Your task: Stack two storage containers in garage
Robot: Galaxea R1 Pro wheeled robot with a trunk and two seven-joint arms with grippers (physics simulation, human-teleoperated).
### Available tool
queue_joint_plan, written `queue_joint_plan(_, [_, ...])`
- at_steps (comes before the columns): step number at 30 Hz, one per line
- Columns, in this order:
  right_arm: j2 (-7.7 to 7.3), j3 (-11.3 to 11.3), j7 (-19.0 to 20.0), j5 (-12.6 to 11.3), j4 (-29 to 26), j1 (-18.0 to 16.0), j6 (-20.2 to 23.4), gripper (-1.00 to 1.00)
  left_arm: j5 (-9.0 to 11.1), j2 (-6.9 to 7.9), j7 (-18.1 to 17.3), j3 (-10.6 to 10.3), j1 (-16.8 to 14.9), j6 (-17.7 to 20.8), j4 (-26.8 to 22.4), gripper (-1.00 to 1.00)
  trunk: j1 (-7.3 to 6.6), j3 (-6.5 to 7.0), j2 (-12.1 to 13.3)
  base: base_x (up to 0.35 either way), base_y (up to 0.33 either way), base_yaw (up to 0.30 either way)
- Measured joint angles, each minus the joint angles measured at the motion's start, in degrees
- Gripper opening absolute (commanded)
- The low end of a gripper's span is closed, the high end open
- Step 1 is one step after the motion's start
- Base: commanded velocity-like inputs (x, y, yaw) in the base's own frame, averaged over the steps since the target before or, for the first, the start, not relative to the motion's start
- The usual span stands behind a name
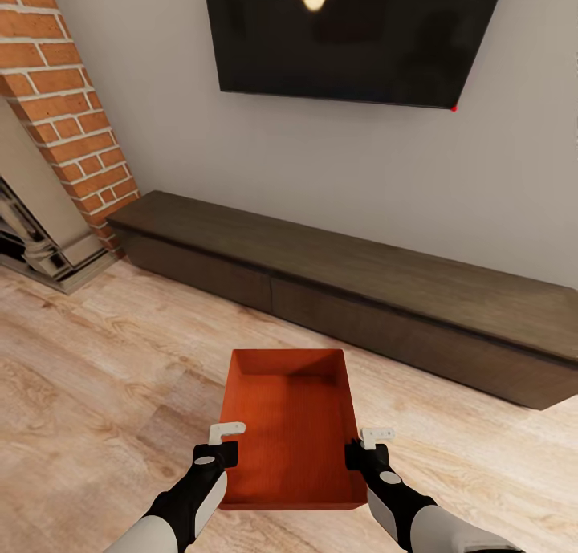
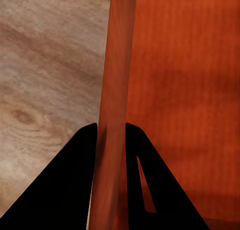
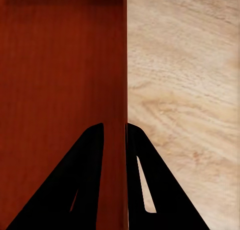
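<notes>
Orange-red ribbed storage container (image 1: 293, 424)

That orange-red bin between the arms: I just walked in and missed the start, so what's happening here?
The robot grips an orange-red rectangular topless plastic bin with both arms. The left gripper is closed on its left side wall, one finger inside and one outside; the right gripper clamps the right wall likewise. The bin is over the light wood plank floor, in front of a long dark wooden TV bench under a black wall-mounted TV. It appears empty.

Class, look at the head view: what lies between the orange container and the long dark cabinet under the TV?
Only bare wood plank floor separates the container from the cabinet, as the head view shows.
</notes>
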Motion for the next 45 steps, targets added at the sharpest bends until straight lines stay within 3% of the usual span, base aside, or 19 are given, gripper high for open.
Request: queue_joint_plan(45, [0.03, -0.65, 0.02, 0.71, -0.05, 0.00, -0.08, -1.00, -0.12, -0.02, 0.00, 0.05, -0.01, -0.02, -0.05, -1.00, -9.89, 8.08, 18.05, 0.000, 0.000, 0.000])
